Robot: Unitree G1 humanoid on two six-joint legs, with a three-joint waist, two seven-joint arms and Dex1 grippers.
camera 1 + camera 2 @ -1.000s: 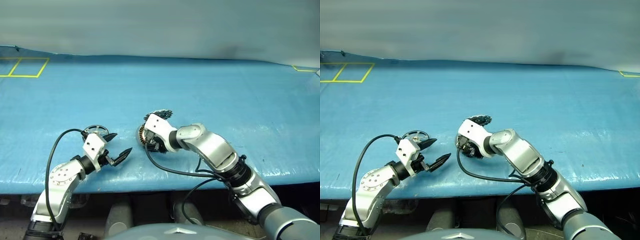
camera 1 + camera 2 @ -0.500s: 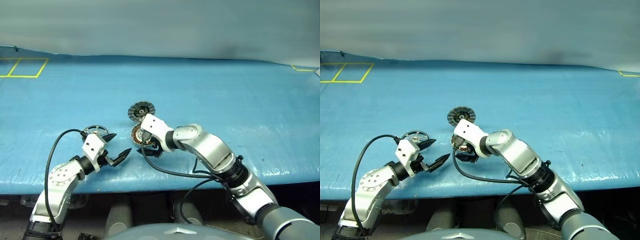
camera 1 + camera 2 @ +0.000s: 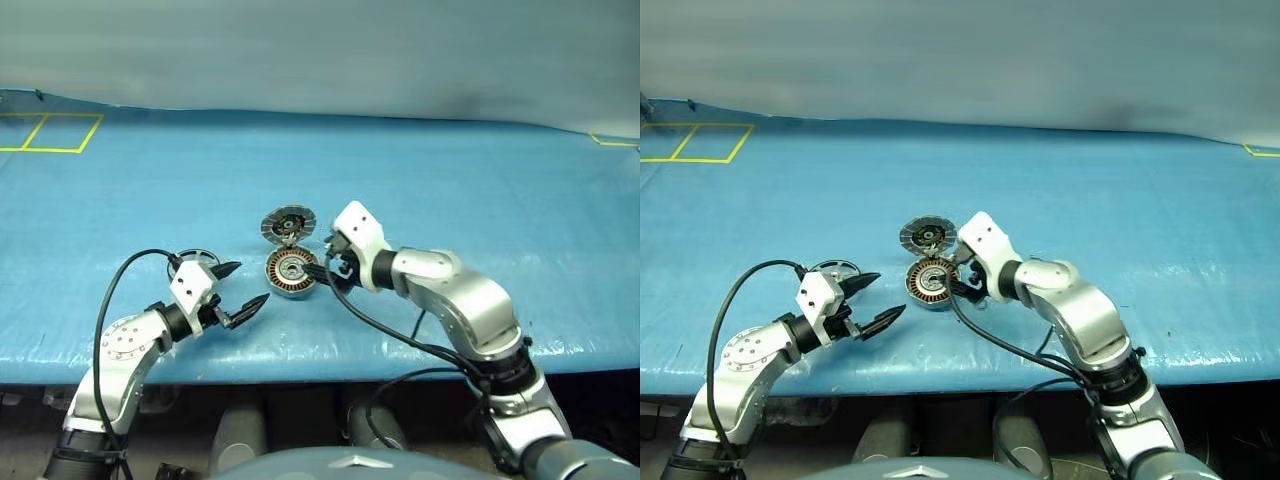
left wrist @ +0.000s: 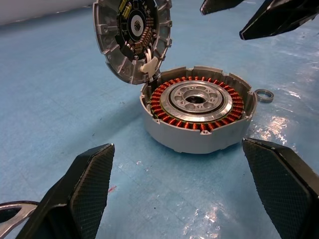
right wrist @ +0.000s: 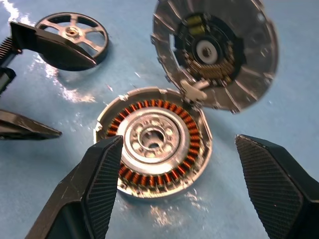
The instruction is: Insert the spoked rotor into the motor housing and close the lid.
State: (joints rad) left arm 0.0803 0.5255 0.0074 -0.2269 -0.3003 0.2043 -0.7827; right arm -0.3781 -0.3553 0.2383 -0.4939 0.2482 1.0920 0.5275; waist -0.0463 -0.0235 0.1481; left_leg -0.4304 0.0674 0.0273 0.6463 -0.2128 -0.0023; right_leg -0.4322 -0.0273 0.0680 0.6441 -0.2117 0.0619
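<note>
Motor housing [image 3: 291,273]: shallow round puck, copper-orange winding ring around a silver hub, lying flat and open between both grippers, just ahead of the right gripper [image 5: 177,142]. Lid [image 3: 288,224]: grey segmented disc, swung up on the housing's far rim. Spoked rotor [image 5: 73,35]: dark spoked wheel, flat beside the left gripper [image 3: 252,282].

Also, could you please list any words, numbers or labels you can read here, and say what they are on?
None can be read.
The lid and its circuit board: any print is too small to read.
The motor housing: no label shows.
The blue table cover: plain yellow tape outlines, no writing.
</note>
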